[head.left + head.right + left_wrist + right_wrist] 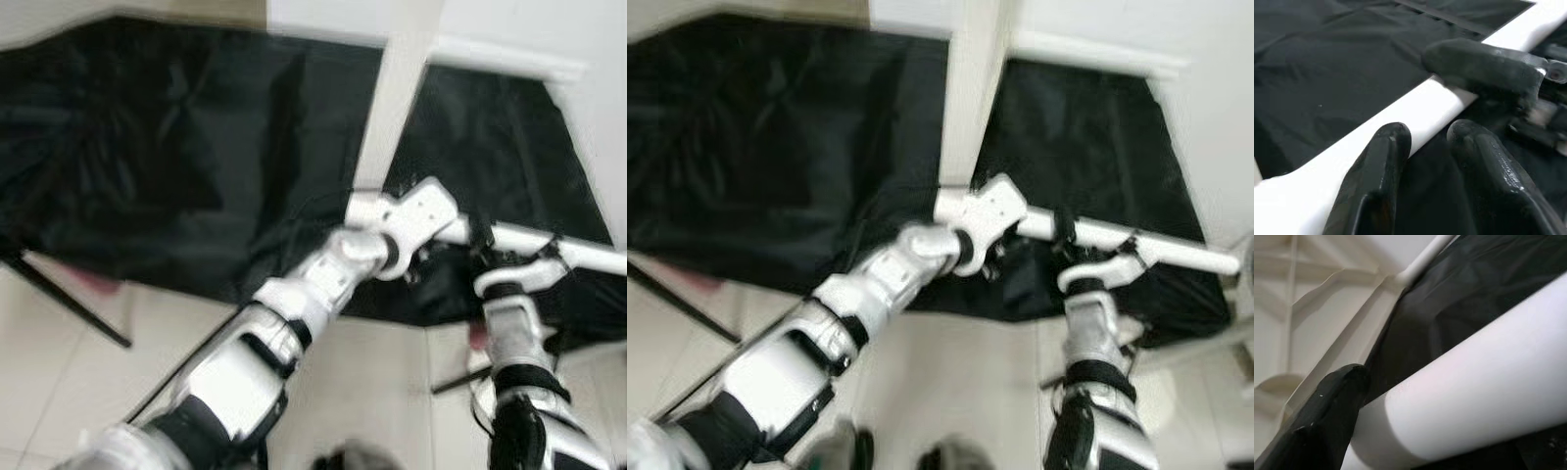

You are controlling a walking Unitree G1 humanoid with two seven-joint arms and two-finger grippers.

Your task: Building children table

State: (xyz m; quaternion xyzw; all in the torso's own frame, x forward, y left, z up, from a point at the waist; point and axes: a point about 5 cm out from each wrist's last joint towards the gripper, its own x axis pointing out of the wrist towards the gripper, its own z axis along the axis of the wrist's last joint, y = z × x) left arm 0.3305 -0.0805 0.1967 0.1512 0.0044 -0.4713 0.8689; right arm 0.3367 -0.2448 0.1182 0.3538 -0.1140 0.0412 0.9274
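Black sheet [147, 147] spread over a table, a white table top standing on its edge above it. Across it lies the white table leg [1176, 250]. Right gripper [1063, 230] clamps around it; left gripper [1425, 147] sits beside it, fingers parted. The leg's end is already set in the table top's corner.

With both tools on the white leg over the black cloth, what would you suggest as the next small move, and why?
Probably steady the white table leg with the right tool and let the left tool close. In the left wrist view its fingers lie beside the leg and seem to be apart, not yet gripping, above the black cloth.
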